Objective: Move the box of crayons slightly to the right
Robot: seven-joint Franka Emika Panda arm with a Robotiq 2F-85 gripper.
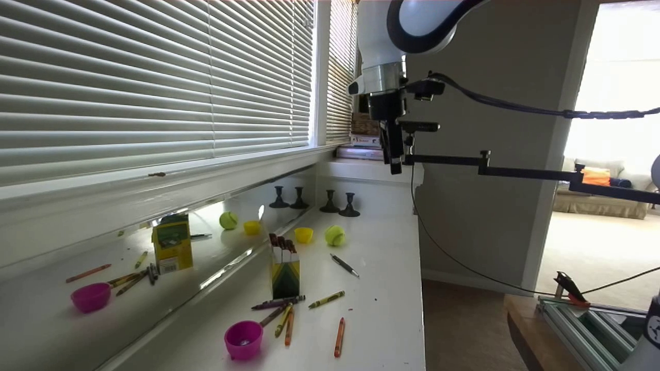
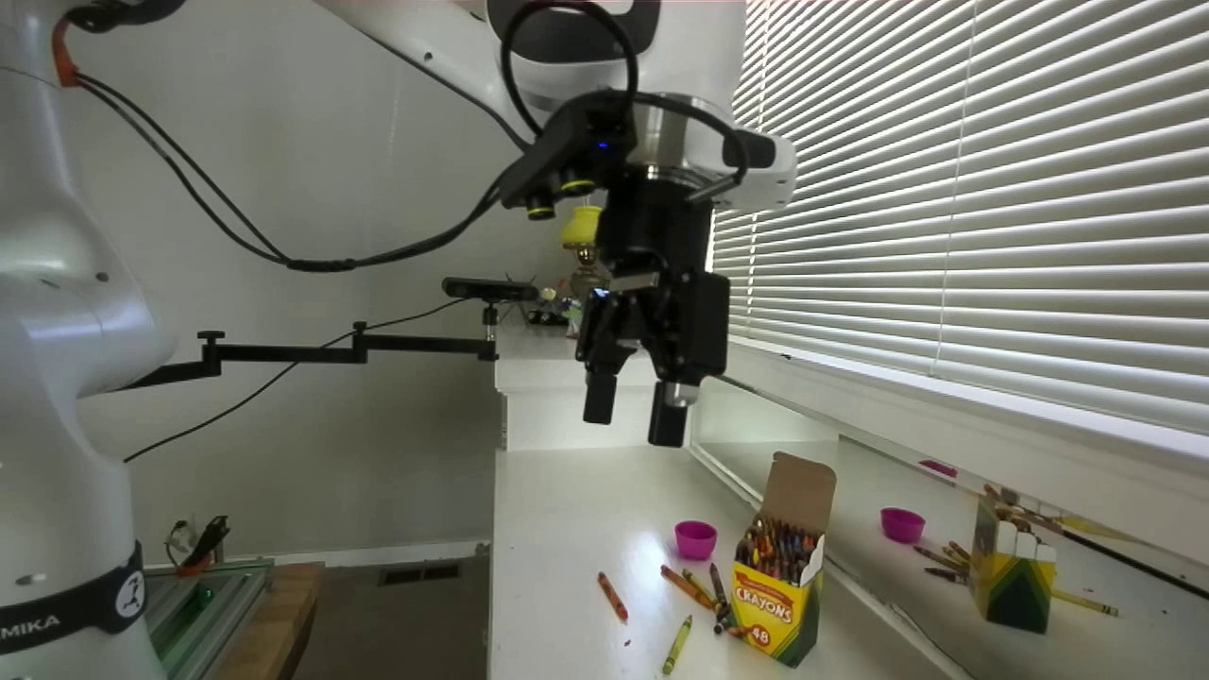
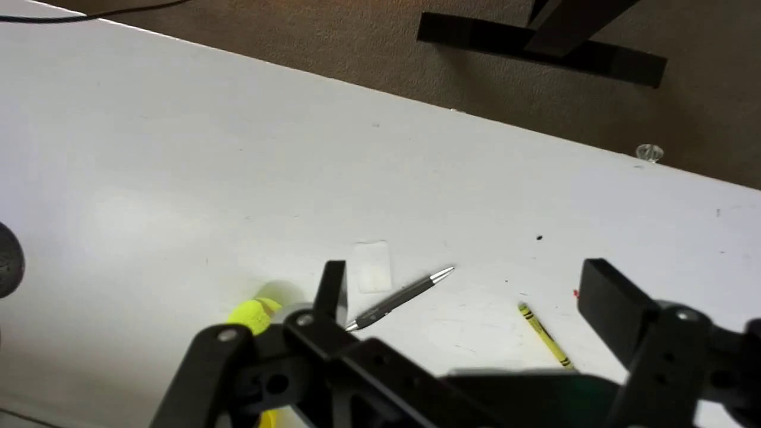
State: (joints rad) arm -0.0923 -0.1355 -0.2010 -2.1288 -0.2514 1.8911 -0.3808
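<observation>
On the white counter (image 3: 238,166), past the splayed gripper (image 2: 633,417), the wrist view barely shows the box of crayons (image 2: 776,603).

The crayon box (image 2: 773,597) stands upright; the spread gripper (image 2: 632,420) hangs higher.

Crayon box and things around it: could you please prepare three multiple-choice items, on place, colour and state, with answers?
1. Where is the gripper? A on the floor; B above the counter; C on the windowsill.
2. Which colour is the bowl nearest the loose crayons? A yellow; B blue; C pink.
3. The lid of the crayon box is: A open; B shut; C missing.
Key: 1 B, the wrist view shows counter below it; 2 C, both exterior views show it pink; 3 A, it stands raised above the packed crayons.
</observation>
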